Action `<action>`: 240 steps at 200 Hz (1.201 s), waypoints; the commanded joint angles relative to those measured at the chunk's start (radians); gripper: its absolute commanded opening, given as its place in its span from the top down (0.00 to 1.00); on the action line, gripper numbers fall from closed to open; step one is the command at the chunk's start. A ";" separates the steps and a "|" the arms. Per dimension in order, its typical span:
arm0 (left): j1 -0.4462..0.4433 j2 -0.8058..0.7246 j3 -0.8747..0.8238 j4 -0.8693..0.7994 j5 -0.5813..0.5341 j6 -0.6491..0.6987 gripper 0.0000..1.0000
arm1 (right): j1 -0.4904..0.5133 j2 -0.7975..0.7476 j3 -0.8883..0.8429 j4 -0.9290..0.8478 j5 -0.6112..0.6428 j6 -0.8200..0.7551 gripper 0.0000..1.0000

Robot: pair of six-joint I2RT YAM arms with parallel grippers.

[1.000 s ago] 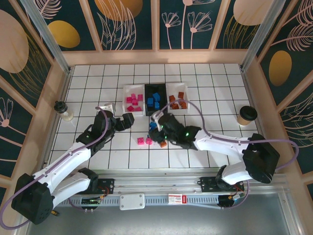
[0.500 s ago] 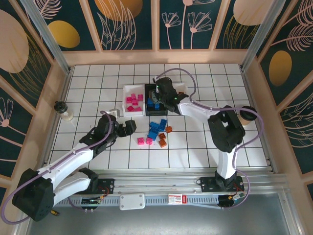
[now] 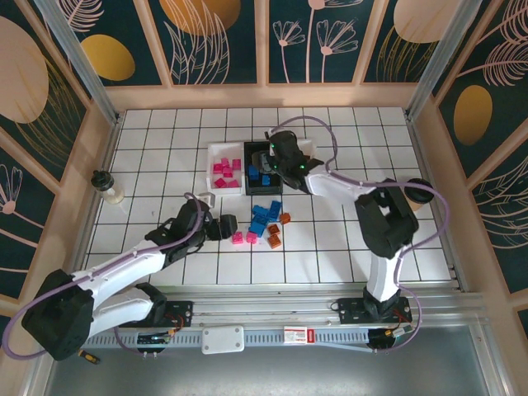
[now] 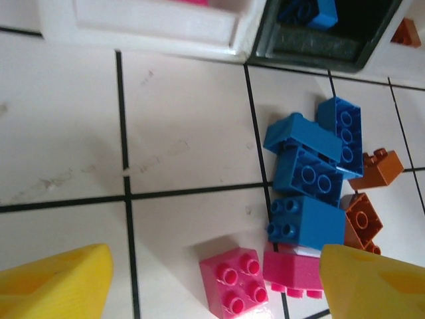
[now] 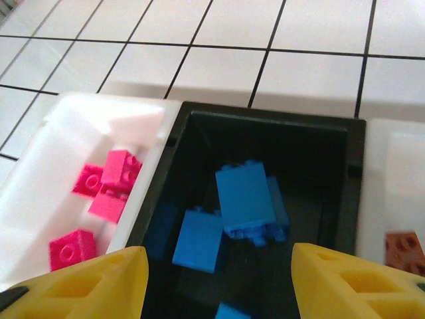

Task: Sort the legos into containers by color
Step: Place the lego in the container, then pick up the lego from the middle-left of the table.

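— Overhead?
— My right gripper [image 3: 268,162], down among the loose legos [image 3: 266,221] a second ago, now hangs above the black tray [image 3: 249,177]. My left gripper [image 3: 224,227] has slid up to them.
— Left wrist?
— Jaws apart and narrowing, a pink brick [image 4: 234,284] between them.
— Right wrist?
— Fingers released. A blue brick [image 5: 244,196] lies below, in the tray. One more sorted.

We find three containers [image 3: 212,157] side by side on the tabletop [image 3: 330,247], legos [image 3: 225,171] inside them, others loose just before the middle one.
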 commanded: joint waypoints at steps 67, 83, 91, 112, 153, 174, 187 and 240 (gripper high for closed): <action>-0.131 0.211 0.020 0.067 -0.044 0.001 0.32 | 0.042 -0.296 -0.361 0.114 -0.004 0.075 0.41; -0.131 0.240 0.025 0.081 -0.054 -0.005 0.34 | 0.050 -0.329 -0.394 0.119 -0.003 0.082 0.41; -0.131 0.253 0.027 0.090 -0.054 -0.006 0.33 | 0.056 -0.346 -0.406 0.121 0.002 0.083 0.41; -0.131 0.290 0.044 0.109 -0.050 -0.001 0.31 | 0.075 -0.378 -0.427 0.121 0.013 0.083 0.41; -0.132 0.351 0.081 0.114 -0.065 0.015 0.38 | 0.088 -0.417 -0.449 0.117 0.024 0.085 0.41; -0.131 0.377 0.081 0.120 -0.065 0.015 0.46 | 0.091 -0.428 -0.466 0.119 0.024 0.090 0.41; -0.131 0.388 0.077 0.129 -0.070 0.014 0.53 | 0.094 -0.432 -0.475 0.120 0.024 0.095 0.41; -0.131 0.387 0.087 0.127 -0.113 0.013 0.37 | 0.122 -0.444 -0.505 0.126 0.049 0.100 0.41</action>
